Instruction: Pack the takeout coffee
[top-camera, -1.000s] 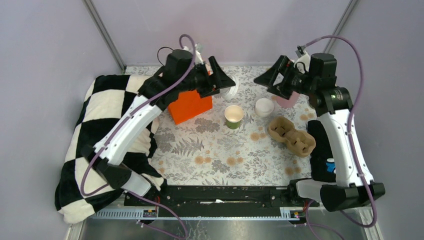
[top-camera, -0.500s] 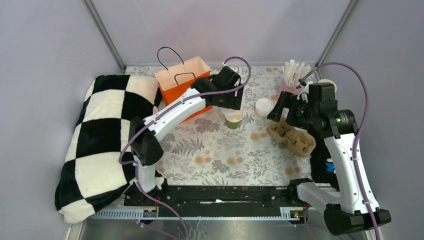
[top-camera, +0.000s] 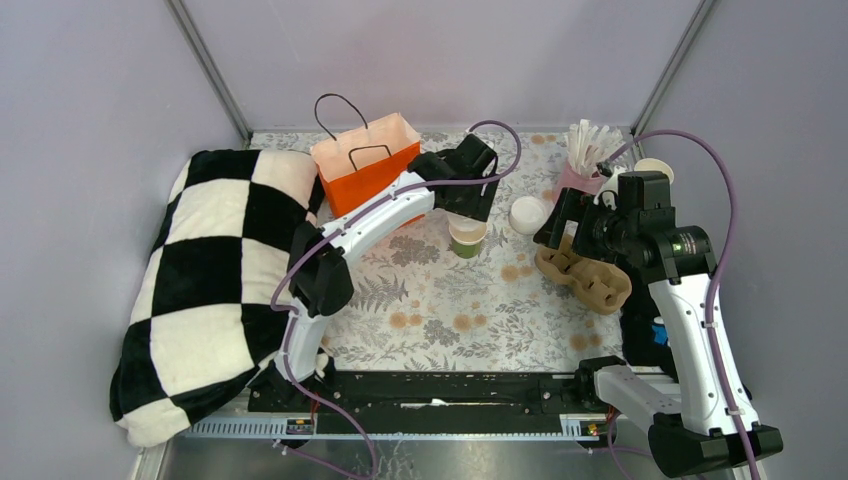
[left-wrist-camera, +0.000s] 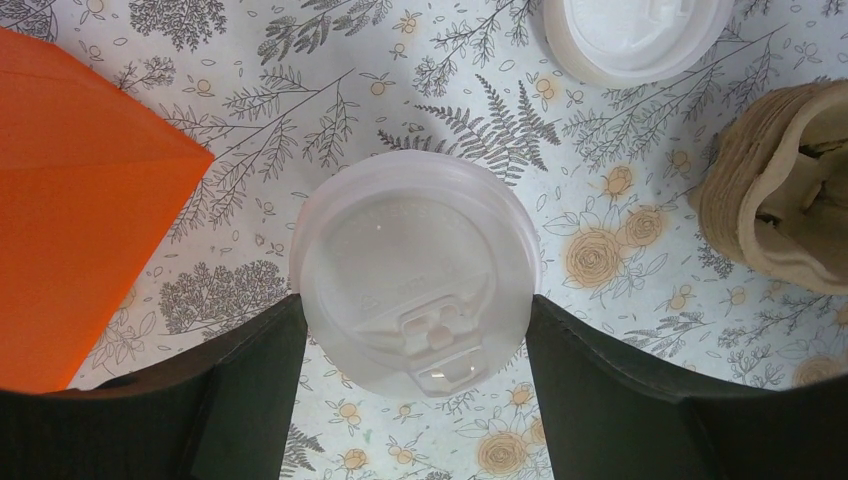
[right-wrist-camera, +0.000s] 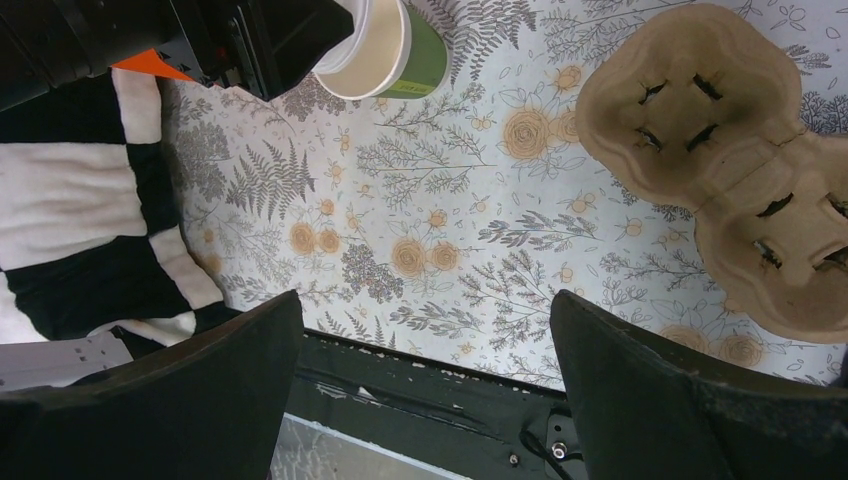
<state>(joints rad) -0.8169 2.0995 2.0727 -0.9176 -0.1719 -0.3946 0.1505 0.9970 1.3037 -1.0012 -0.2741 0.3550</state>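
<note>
Floral-clothed desk between plain grey walls. Left tool clamping white lid, hiding green cup. Right tool wide open, empty.

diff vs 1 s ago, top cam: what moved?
The left end effector swung from in front of the orange paper bag down over the green paper cup with white plastic lid; its fingers flank the lid, grip unclear. The right end effector dropped forward, open, above the brown moulded-pulp carrier. Cup, carrier, bag and the spare white lid stayed put.
</note>
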